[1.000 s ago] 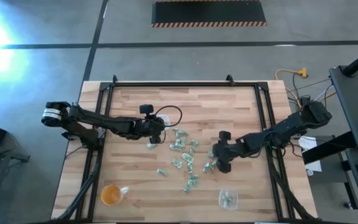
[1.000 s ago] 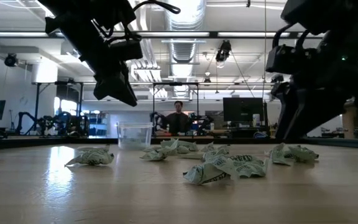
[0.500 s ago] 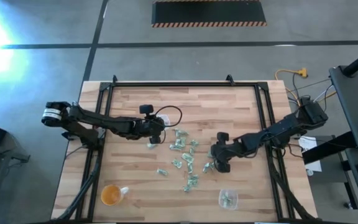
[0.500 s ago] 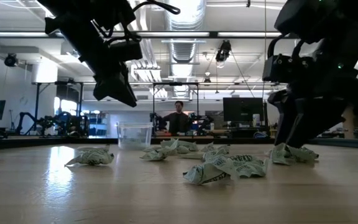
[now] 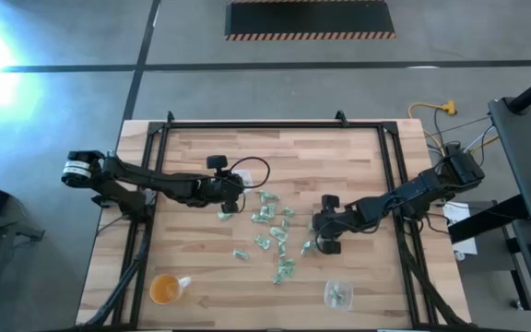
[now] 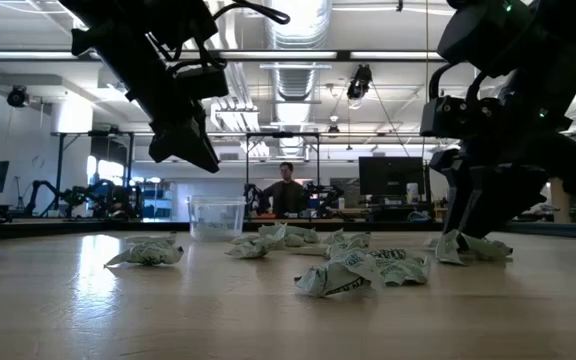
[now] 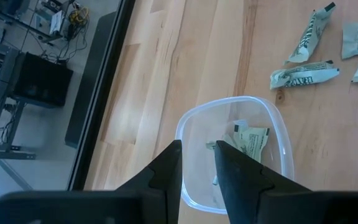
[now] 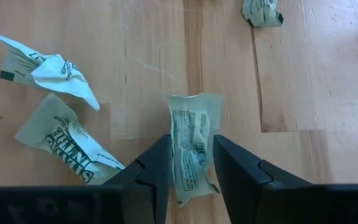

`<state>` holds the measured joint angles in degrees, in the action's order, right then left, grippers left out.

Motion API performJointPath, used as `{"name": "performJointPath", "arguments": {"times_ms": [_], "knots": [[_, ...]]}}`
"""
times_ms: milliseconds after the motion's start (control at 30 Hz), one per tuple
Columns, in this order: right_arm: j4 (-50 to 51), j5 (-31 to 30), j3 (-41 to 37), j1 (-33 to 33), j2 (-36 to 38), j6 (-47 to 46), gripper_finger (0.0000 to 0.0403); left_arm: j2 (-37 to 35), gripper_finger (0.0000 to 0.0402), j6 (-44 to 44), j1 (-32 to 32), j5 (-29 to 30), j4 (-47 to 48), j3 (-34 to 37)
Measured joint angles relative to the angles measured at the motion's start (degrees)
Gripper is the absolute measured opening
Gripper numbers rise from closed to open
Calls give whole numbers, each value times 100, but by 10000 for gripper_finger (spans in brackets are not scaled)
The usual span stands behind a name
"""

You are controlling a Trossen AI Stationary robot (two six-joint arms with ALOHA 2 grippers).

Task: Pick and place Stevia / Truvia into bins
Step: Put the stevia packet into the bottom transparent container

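Several pale green and white packets [image 5: 273, 229] lie scattered in the middle of the table, crumpled, also seen as packets [image 6: 358, 270] in the low view. My right gripper [image 8: 191, 163] is down at the table, open, with one finger on either side of a flat packet [image 8: 188, 146]; I cannot tell whether they touch it. My left gripper [image 7: 197, 165] hovers, open and empty, above a clear bin [image 7: 277, 127] that holds a packet [image 7: 250, 140]. A second clear bin [image 5: 338, 293] with packets stands near the table's near edge.
An orange-tinted round cup [image 5: 164, 289] stands at the near left. Two more packets [image 8: 55, 74] lie close beside my right gripper. A black frame [image 5: 155, 138] runs along the table's edges. A person [image 6: 286, 190] sits far behind the table. Bare wood lies at the far side.
My right gripper has come down onto the table, ending astride a packet. My left arm has kept still above the bin.
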<state>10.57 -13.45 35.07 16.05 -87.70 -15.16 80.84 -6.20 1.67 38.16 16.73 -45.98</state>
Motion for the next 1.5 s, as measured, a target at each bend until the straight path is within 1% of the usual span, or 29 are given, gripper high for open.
{"name": "performJointPath", "arguments": {"times_ms": [133, 400, 700, 833, 967, 1133, 1300, 1500], "knots": [[-2, -2, -4, 0, -45, 127, 78, 0, 80, 1, 0, -1, 0, 0], [17, -24, -7, -22, 14, 385, 14, 0, 80, -1, 0, -1, 0, 0], [17, -24, 15, -22, 94, 623, 9, 0, 80, -1, 0, -1, 2, 11], [125, -24, 17, -20, 333, 637, 9, 0, 80, -1, 0, -1, 0, 11], [246, -24, 17, 63, 761, 590, 9, 0, 80, -3, 0, -1, -5, 14], [267, -17, 17, 464, 1330, 509, 9, 0, 80, -4, 0, -1, 4, 17], [273, 0, 15, 1132, 1810, 479, 9, 0, 80, -4, 2, 0, 0, 17], [246, 0, 11, 1922, 2137, 288, 9, 0, 80, -4, 2, -1, -4, 13]]}}
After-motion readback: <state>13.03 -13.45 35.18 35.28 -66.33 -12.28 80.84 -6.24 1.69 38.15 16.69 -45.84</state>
